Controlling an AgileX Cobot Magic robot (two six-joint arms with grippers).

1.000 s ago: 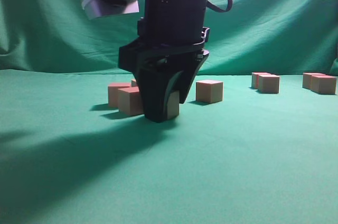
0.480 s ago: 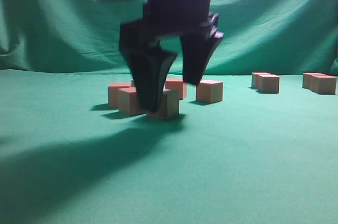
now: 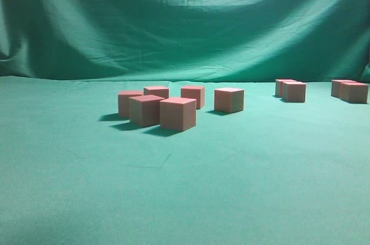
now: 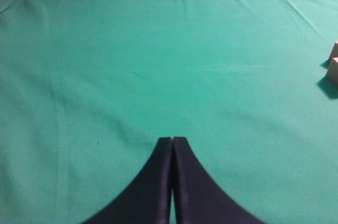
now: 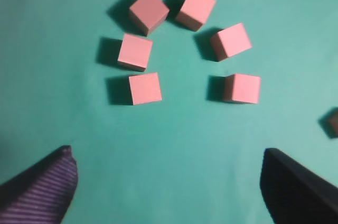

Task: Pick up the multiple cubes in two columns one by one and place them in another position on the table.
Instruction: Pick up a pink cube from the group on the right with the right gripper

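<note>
Several pinkish-red cubes sit in a loose cluster on the green table, left of centre; the nearest cube stands in front. Two pairs of cubes, one and another, line up at the back right. Neither gripper shows in the exterior view. From above, the right wrist view shows the cluster as a ring of cubes, with my right gripper open wide below it and nothing between its fingers. My left gripper is shut and empty over bare cloth.
Green cloth drapes up as a backdrop behind the table. Two cubes poke in at the right edge of the left wrist view. A cube edge shows at the right of the right wrist view.
My right gripper opened off the front cube, rose and left the exterior view. The cube stays on the cloth in front of the cluster.
</note>
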